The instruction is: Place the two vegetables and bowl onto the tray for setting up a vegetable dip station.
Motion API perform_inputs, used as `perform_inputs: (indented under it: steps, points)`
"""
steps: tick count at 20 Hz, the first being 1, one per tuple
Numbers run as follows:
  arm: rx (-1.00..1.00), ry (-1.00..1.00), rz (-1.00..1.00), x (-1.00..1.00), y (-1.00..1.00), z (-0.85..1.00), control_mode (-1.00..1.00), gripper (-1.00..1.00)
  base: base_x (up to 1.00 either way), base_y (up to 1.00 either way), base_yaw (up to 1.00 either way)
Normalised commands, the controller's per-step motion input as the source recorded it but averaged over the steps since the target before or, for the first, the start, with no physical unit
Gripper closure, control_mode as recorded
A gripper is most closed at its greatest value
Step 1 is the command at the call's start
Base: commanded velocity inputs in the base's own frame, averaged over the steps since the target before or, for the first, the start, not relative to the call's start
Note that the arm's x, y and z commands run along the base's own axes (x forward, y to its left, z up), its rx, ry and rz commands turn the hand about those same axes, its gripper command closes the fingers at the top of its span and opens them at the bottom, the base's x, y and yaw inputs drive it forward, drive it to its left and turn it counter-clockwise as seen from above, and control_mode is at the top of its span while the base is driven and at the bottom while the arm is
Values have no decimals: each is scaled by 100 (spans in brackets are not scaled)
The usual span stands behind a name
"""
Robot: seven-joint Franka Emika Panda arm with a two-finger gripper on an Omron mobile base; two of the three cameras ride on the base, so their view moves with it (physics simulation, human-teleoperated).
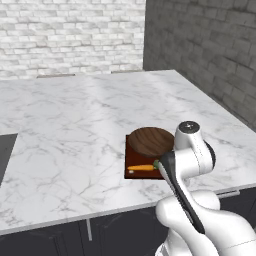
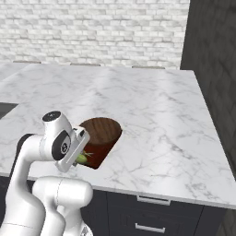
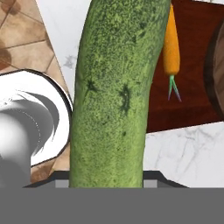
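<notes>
Green cucumber (image 3: pixel 116 96) clamped between half-closed jaws, held above the near edge of the tray (image 1: pixel 131 161). Orange carrot (image 1: pixel 141 168) already lying on the tray, bowl (image 1: pixel 151 141) on its far end. Risk of rolling off onto the marble counter (image 1: pixel 75 130) if released too near the edge. Arm folded low, wrist bent down, gripper (image 2: pixel 81 157) over the counter's near rim.

cucumber (image 3: pixel 116 87): rough, pebbled | tray (image 3: pixel 192 65): matt wood | counter (image 1: pixel 75 125): glossy marble

Base views flank the tray (image 1: pixel 131 159); hand view hugs the cucumber (image 3: pixel 113 96).
</notes>
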Motion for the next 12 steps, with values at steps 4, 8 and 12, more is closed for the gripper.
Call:
perform_inputs:
  steps: [4, 8, 12]
  points:
    - [0, -4, 0, -2, 12, -2, -100, 100, 0, 0, 0]
    - [0, -5, 0, 0, 7, -5, -100, 100, 0, 0, 0]
    - [0, -3, 0, 0, 6, -9, -100, 100, 0, 0, 0]
